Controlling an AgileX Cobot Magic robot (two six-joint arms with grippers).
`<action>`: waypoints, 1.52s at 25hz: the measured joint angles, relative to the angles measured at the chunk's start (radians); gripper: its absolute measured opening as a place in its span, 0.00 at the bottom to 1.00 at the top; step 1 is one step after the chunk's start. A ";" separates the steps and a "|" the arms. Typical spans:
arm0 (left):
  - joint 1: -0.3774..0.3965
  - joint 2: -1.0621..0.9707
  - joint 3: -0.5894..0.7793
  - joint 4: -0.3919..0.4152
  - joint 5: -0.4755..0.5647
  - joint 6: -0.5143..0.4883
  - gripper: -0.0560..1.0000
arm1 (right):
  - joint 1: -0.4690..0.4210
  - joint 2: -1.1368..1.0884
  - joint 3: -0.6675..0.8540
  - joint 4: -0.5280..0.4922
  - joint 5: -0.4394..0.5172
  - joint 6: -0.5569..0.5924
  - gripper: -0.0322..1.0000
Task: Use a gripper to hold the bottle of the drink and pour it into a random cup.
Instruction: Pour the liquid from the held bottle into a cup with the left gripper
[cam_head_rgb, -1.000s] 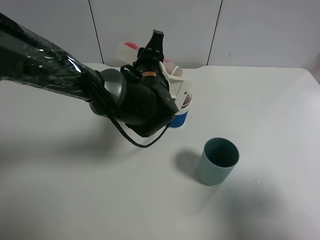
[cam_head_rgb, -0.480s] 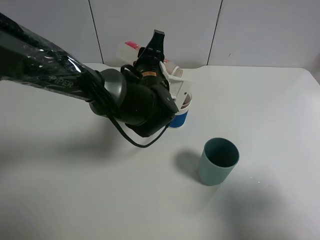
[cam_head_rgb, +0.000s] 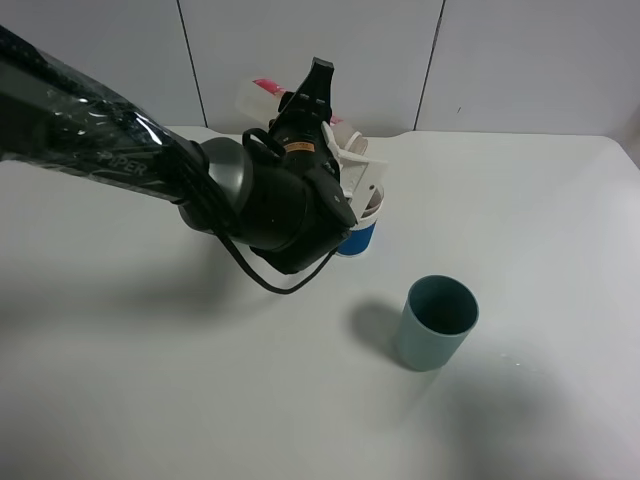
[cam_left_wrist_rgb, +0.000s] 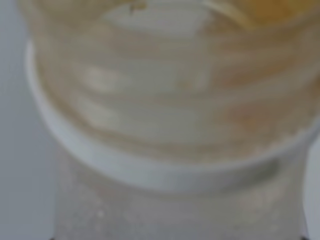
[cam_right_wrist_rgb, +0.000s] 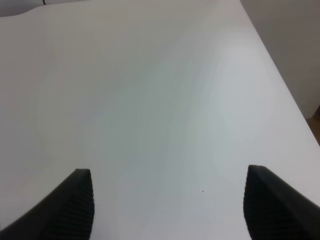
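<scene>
We saw the left gripper (cam_head_rgb: 306, 104) pinching the bottle of the drink (cam_head_rgb: 262, 97), which lay tipped almost flat above the table (cam_head_rgb: 540, 200). Its base pointed to the far left and its mouth toward the cup (cam_head_rgb: 360, 234), which stood just below and to the right, a hold we judged suited to pouring. The left wrist view was filled by the bottle's blurred threaded neck, so close was the grip. How much of the drink remained we could not tell. The dark teal cup (cam_head_rgb: 437, 322) stood nearer and to the right, well apart from the pour. The right gripper (cam_right_wrist_rgb: 167, 205) hung over bare table with its fingers spread, holding nothing.
</scene>
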 joint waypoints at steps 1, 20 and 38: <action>0.000 0.000 0.000 0.001 0.000 0.008 0.40 | 0.000 0.000 0.000 0.000 0.000 0.000 0.65; 0.000 0.000 0.000 0.004 0.000 0.034 0.40 | 0.000 0.000 0.000 0.000 0.000 0.000 0.65; 0.000 0.000 0.000 0.004 0.000 0.065 0.40 | 0.000 0.000 0.000 0.000 0.000 0.000 0.65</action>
